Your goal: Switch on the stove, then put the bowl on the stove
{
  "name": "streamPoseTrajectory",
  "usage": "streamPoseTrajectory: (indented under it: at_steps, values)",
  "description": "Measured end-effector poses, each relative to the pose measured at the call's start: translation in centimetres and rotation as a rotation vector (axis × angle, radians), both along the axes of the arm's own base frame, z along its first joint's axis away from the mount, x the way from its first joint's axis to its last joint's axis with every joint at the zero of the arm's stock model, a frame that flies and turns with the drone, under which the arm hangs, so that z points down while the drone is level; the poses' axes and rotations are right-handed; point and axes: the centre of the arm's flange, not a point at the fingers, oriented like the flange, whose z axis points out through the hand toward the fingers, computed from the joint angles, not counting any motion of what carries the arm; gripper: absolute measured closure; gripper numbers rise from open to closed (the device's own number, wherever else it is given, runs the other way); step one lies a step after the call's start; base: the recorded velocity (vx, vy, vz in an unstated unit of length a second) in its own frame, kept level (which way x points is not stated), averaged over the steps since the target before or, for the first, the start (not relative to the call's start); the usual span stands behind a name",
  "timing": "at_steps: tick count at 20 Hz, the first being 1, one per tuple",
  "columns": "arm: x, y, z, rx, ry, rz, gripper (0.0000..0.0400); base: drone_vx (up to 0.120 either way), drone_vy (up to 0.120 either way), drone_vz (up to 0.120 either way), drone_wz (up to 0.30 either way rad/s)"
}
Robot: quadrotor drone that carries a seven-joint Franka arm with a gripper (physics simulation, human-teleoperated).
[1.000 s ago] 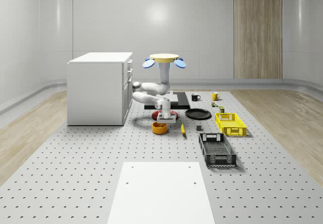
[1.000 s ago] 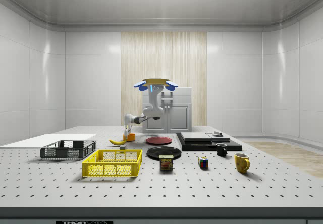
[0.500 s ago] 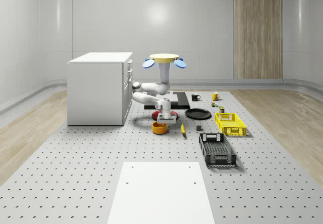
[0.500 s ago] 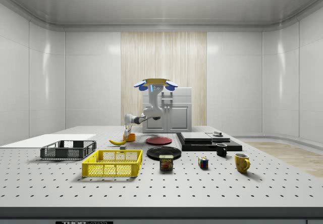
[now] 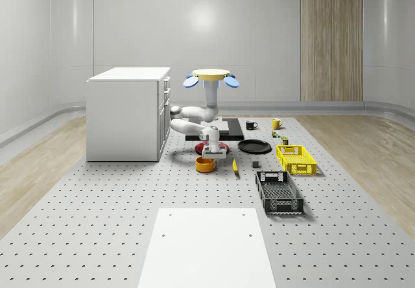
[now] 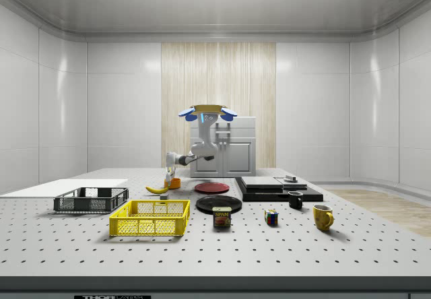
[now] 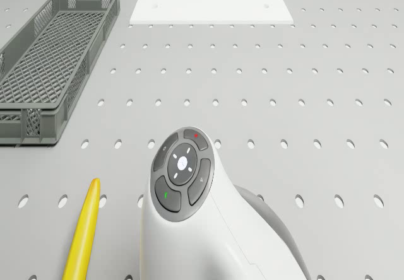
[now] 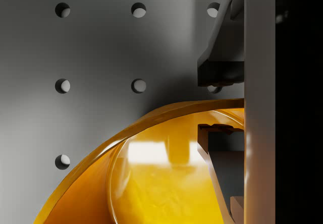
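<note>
over the table's middle: drone (image 5: pixel 212 77) hovers above the red plate, arm bent down toward the bowl
cabinet (image 5: pixel 126 113): white, at the whole-scene view's left
bowl (image 5: pixel 205 164): orange, on the table (image 5: pixel 97 223), just in front of the red plate (image 5: pixel 209 148), well apart from the stove
claw (image 5: pixel 213 153): at the bowl's rim; in the wrist view one finger (image 8: pixel 222 72) sits outside the rim and one inside, straddling it, not pressed tight
banana (image 5: pixel 235 165): just right of the bowl
black plate (image 5: pixel 253 146): right of the red plate
grey crate (image 5: pixel 278 192): further right, nearer the camera
yellow crate (image 5: pixel 296 159): rightmost
</note>
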Motion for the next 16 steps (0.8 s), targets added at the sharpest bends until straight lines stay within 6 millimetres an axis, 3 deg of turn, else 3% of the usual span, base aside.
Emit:
streamPoseTrajectory:
  at_steps: [2, 6, 16]
  values:
    - [0.0, 0.0, -0.7, 0.000, 0.000, 0.000, 0.0296, 0.000, 0.000, 0.020, 0.000]
    - [0.0, 0.0, -1.8, 0.000, 0.000, 0.000, 0.0299, -0.020, 0.020, 0.120, 0.000]
    - [0.0, 0.0, -2.7, 0.000, 0.000, 0.000, 0.0300, -0.120, 0.120, 0.120, 0.000]
